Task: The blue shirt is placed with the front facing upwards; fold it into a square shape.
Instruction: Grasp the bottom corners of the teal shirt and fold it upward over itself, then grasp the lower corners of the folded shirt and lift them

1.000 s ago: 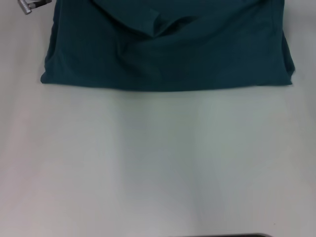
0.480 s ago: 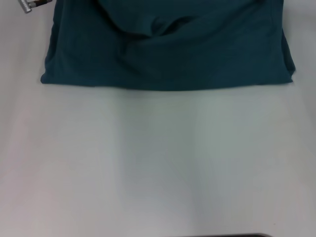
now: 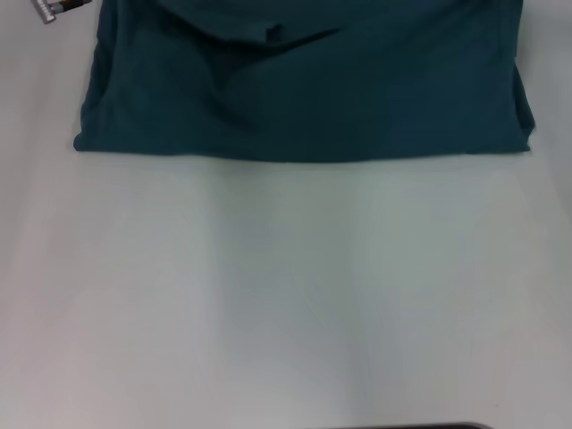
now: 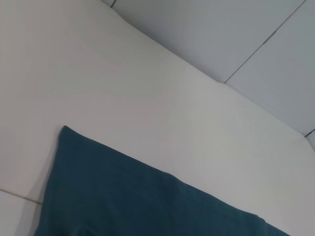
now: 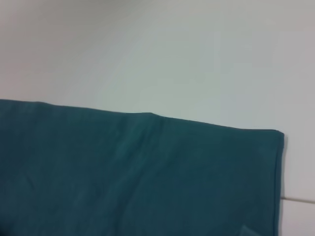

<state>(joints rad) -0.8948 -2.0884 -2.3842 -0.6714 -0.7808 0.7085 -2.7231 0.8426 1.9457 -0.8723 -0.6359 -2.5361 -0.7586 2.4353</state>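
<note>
— Grippers first: what do they show?
— Only a sliver of the left gripper [image 3: 61,9], a metal piece at the far left corner of the head view, just beside the blue shirt [image 3: 304,89] but apart from it. Whether its fingers are apart or together, I cannot tell. The right gripper is out of sight.
— And the shirt?
— It lies flat on the white table [image 3: 286,295], at the far side, its straight near edge running across almost the full width.
— Any change from a second ago?
— The raised fold near the middle has sunk and slid farther away; the metal piece has edged back slightly.
— What do the wrist cameras add?
— The left one shows a shirt corner [image 4: 64,129] and the table's far edge against a panelled wall [image 4: 236,34]; the right one shows the opposite corner [image 5: 280,133] with its seam.
</note>
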